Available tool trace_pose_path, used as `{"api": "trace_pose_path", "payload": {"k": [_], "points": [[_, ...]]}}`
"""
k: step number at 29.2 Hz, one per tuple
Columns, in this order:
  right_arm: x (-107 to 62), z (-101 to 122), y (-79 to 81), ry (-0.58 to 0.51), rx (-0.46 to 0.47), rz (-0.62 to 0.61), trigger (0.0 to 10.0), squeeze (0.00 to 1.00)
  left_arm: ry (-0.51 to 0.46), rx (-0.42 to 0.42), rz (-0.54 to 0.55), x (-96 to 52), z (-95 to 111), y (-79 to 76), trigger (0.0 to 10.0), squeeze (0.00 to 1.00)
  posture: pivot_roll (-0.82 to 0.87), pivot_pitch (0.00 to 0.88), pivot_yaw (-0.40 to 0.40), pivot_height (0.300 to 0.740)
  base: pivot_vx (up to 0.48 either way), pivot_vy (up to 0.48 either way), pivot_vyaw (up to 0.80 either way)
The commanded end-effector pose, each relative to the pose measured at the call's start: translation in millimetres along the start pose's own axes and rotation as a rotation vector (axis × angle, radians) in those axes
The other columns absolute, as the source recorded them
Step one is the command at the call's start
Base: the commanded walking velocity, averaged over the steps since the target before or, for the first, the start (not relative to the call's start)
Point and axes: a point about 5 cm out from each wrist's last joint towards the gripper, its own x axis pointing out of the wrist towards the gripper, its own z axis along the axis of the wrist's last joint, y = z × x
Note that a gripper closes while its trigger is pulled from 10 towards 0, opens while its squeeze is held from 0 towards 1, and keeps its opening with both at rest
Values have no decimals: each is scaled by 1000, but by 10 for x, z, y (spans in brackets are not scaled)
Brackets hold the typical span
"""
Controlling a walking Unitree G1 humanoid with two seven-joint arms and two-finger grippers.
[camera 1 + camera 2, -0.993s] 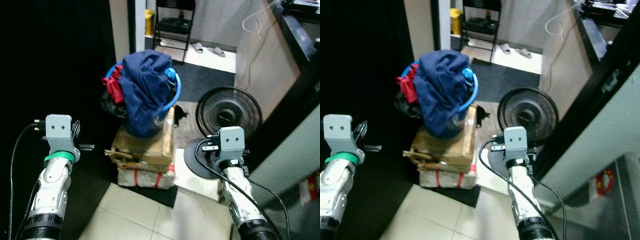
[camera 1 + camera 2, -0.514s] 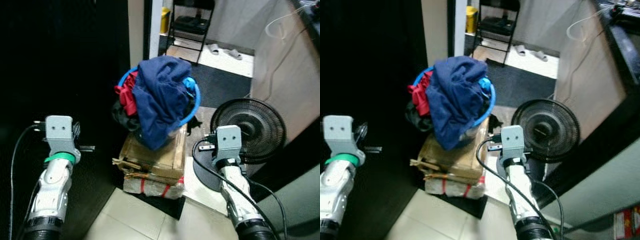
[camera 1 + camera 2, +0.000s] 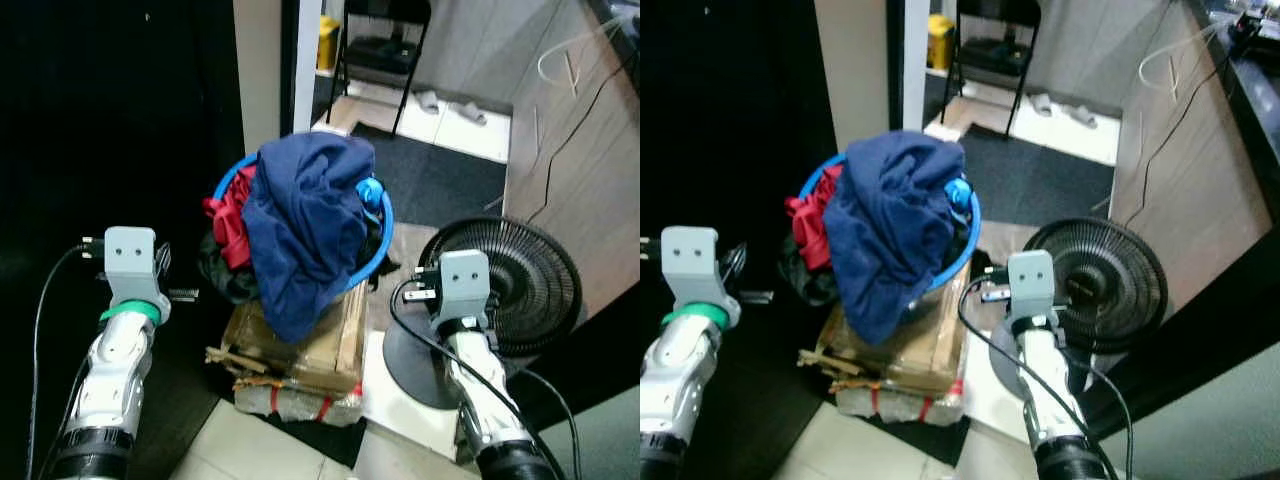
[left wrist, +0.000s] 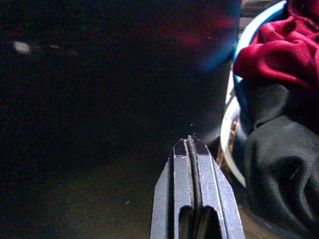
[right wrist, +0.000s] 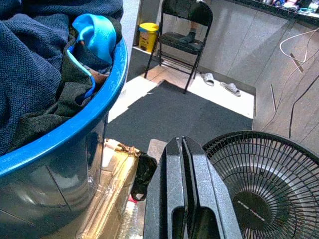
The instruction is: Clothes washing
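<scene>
1. The round blue plastic laundry basket [image 3: 372, 262] stands on a flattened stack of brown cardboard boxes [image 3: 300, 345] that rests on a white bundle tied with red cord [image 3: 296, 400]. This lifts its rim off the floor, probably to put it within reach of the arms.
2. The basket is heaped above its rim. A large navy blue knitted garment [image 3: 305, 225] is draped over the top and hangs down the front. A red cloth [image 3: 230, 215] and a dark grey cloth [image 4: 279, 169] spill over the side nearest the left arm. A bright blue cloth [image 5: 97, 35] is tucked at the rim on the other side.
3. The left claw [image 4: 190, 144] has its two black fingers pressed flat together and holds nothing. It is raised in front of a dark wall panel, and the basket lies just beside it, toward the robot's middle, apart from the tips.
4. The right claw [image 5: 182, 144] is likewise closed and empty. It is held up between the basket and a black round floor fan with a wire grille [image 3: 515, 275], with the basket's blue rim just beside it and not touching.
5. Both arms are raised on either side of the basket, which suggests the robot is lining up on the laundry before reaching for it. No grasp has begun.
6. Beyond the basket lie a dark grey floor mat [image 3: 440, 180] and a black folding chair [image 5: 182, 25].
</scene>
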Motion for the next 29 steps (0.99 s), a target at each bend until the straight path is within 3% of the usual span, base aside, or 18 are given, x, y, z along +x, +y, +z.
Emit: {"api": "trace_pose_path", "payload": {"k": [1,10,15,20,23,25,29], "points": [[-22,-29,-22,17,1,-3,10000,0,20,0,12,-21,-33,42,10000,0,14,27,11,740,0,0,0],[49,117,-34,-37,-59,34,10000,0,-35,7,4,10,88,37,10000,0,14,19,10,740,0,0,0],[148,226,-147,-42,38,-22,10000,0,-83,80,2,31,175,59,10000,0,11,20,25,740,0,0,0],[147,197,-160,-28,50,-37,10000,0,-110,124,-49,69,276,0,10000,0,13,23,55,740,0,0,0],[138,183,-73,-24,58,-18,10000,0,-144,121,-88,164,453,-61,10000,0,5,30,103,740,0,0,0],[156,238,68,-35,93,29,10000,0,-160,75,-91,249,592,-85,10000,0,4,31,122,740,0,0,0],[184,326,179,-50,150,64,10000,0,-166,38,-95,307,682,-110,10000,0,4,34,137,740,0,0,0]]}}
